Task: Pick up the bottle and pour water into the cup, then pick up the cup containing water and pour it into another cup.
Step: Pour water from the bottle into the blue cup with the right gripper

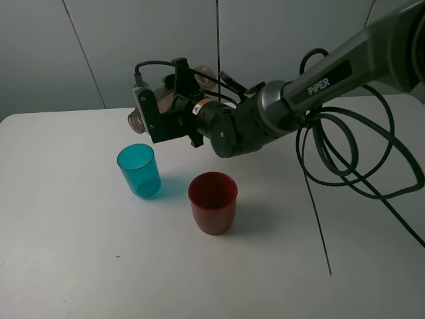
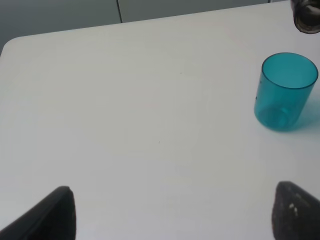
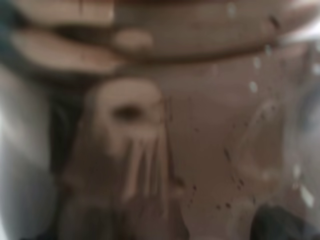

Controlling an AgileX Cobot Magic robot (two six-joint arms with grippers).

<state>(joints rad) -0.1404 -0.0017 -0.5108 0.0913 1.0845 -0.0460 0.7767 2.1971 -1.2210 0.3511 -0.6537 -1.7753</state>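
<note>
My right gripper (image 1: pixel 166 111) is shut on the bottle (image 1: pixel 137 119) and holds it tipped on its side. The capless neck points left and sits above and just behind the teal cup (image 1: pixel 139 171). The bottle's mouth also shows in the left wrist view (image 2: pixel 306 17), above the teal cup (image 2: pixel 285 92). The right wrist view is filled by the blurred brownish bottle (image 3: pixel 200 125). The red cup (image 1: pixel 212 203) stands upright to the right of the teal cup and nearer the front. My left gripper (image 2: pixel 172 215) is open and empty, high over the table to the left of the teal cup.
The white table (image 1: pixel 66 266) carries both cups. The right arm's black cables (image 1: pixel 345 159) loop over the table's right side. A thin black cable (image 1: pixel 319 226) runs down toward the front. Grey wall panels stand behind the table's far edge.
</note>
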